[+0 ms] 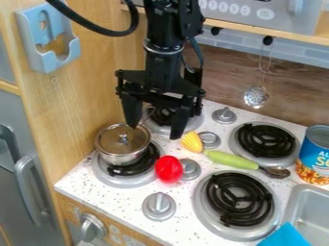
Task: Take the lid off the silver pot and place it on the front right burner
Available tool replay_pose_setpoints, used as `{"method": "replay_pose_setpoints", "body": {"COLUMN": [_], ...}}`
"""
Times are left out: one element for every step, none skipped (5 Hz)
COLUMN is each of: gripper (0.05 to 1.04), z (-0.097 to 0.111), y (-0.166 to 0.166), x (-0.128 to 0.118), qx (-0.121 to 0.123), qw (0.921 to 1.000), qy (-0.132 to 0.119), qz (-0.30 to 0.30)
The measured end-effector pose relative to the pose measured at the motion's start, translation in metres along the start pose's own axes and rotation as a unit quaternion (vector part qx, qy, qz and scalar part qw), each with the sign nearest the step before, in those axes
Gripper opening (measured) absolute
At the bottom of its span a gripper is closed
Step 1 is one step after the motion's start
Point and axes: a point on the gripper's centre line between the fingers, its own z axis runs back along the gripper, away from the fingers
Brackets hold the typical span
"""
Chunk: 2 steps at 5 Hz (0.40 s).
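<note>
The black gripper hangs over the back left part of the stove with its two fingers apart and nothing between them. Just below and left of it, a silver pot with a lid sits on the front left burner. A yellow corn piece lies below and right of the fingertips. The red rounded object is right of the pot, beside a silver knob. A spoon's green handle slants from near the corn toward its metal end.
Black coil burners and silver knobs cover the stove top. A blue can stands at the right, near the sink's rim. Light blue cloth is at the bottom edge. A wooden panel rises at the left.
</note>
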Motion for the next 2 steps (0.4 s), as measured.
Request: {"method": "replay_pose_setpoints", "body": {"gripper": [1.002,1.001], "z": [-0.01,-0.029], "y": [0.001,0.018], "x": [-0.002,0.008], "qx": [0.006,0.016], "qw": [0.9999,0.9988], "qy": [0.016,0.036], "qz": [0.001,0.029]}}
